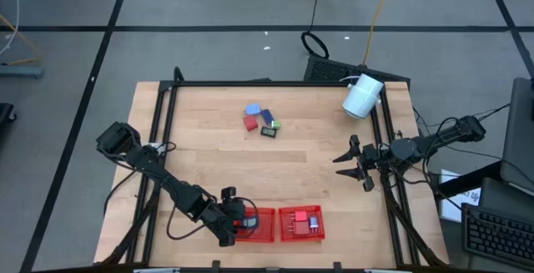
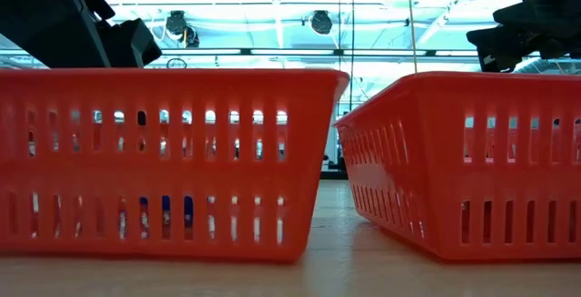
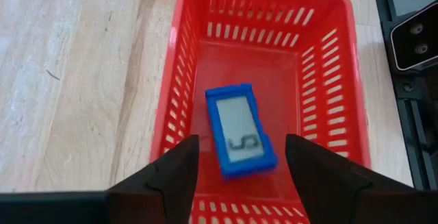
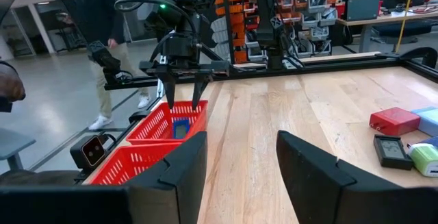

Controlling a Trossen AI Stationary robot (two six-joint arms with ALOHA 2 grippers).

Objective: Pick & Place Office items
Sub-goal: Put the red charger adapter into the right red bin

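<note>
Left gripper (image 3: 241,166), fingers apart, poised above blue LCD piece (image 3: 241,131) lying free in left red basket (image 3: 193,53); long axis along basket length. Right gripper (image 1: 355,163) open, well apart.

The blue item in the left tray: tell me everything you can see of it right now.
The blue item is a small flat rectangular piece with a bright blue, plastic-looking frame around a grey display panel bearing a dark mark. It lies flat, face up and slightly askew, on the floor of the left red mesh tray, apart from the walls. The left hand hovers open directly above it, touching nothing.
</note>
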